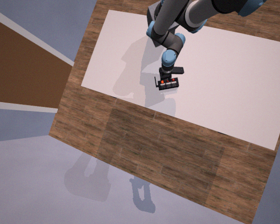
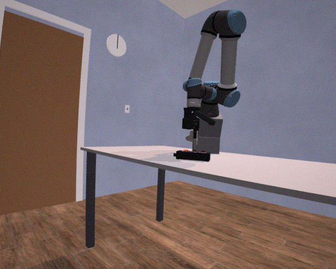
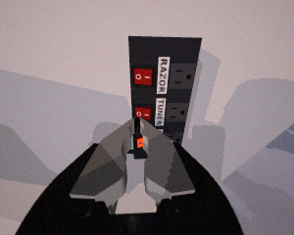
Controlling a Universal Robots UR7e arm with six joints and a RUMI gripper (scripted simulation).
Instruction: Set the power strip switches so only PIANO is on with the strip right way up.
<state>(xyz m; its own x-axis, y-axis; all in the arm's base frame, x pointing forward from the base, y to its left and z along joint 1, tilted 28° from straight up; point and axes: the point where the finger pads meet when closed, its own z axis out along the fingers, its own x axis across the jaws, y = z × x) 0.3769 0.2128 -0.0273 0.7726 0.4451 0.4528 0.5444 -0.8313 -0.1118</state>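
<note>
Table point(image 2: 278, 170): white top on dark legs, bearing the arm's grey pedestal point(image 2: 213, 135).
Arm point(image 2: 229, 58): folded over, wrist pointing straight down.
Power strip point(image 1: 168, 84): black, lying face up on the table near its front edge, below the wrist.
Gripper point(image 3: 137, 128): jaws pressed together on nothing, tips over the TUNER switch point(image 3: 142, 113).
RAZOR switch point(image 3: 142, 76): red, at the far end.
</note>
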